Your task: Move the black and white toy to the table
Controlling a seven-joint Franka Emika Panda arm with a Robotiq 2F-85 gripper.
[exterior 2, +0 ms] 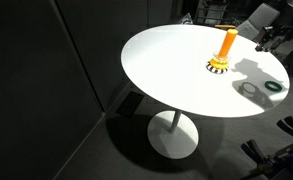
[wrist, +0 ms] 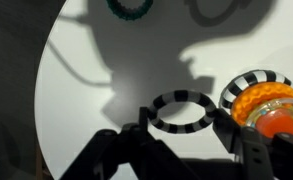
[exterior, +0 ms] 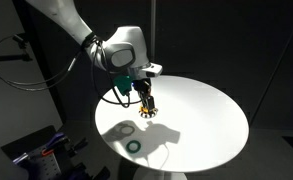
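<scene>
White table (wrist: 86, 90) lay under the black and white toy (wrist: 186, 127), beside the orange peg (wrist: 271, 108); gripper (wrist: 182, 122), fingers wide, pinched its sides.

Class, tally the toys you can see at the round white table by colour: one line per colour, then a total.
Black and white striped rings: 2
Green ring: 1
Orange peg: 1
Orange ring: 1
Clear ring: 1
Total: 6
</scene>
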